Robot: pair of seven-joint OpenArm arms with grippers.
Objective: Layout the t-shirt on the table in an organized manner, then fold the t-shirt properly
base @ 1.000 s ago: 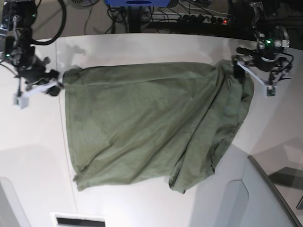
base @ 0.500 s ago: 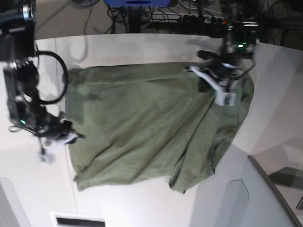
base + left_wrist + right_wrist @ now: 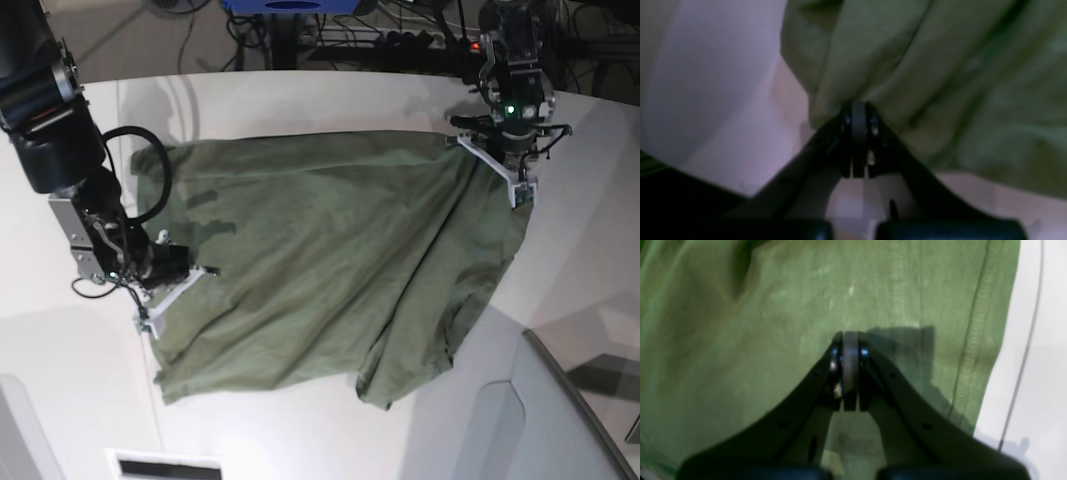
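The olive-green t-shirt (image 3: 330, 260) lies spread across the white table (image 3: 300, 100), rumpled along its right side. At the shirt's upper right corner, my left gripper (image 3: 495, 165) is shut. The left wrist view shows its tips (image 3: 858, 106) pinching the edge of the t-shirt (image 3: 923, 66), with folds running into them. My right gripper (image 3: 170, 295) is over the shirt's left edge. In the right wrist view it (image 3: 850, 336) is shut just above flat t-shirt fabric (image 3: 756, 340) near the stitched hem (image 3: 977, 323), with no cloth seen between its fingers.
Cables and a power strip (image 3: 420, 40) lie beyond the table's far edge. A grey panel (image 3: 560, 420) stands at the lower right, and a slotted white part (image 3: 165, 465) at the bottom. Bare table (image 3: 1040, 340) lies beside the hem.
My right arm moved from the shirt's upper left corner down to its left edge. My left arm swung inward over the shirt, then back to the upper right corner. Both grippers have closed.
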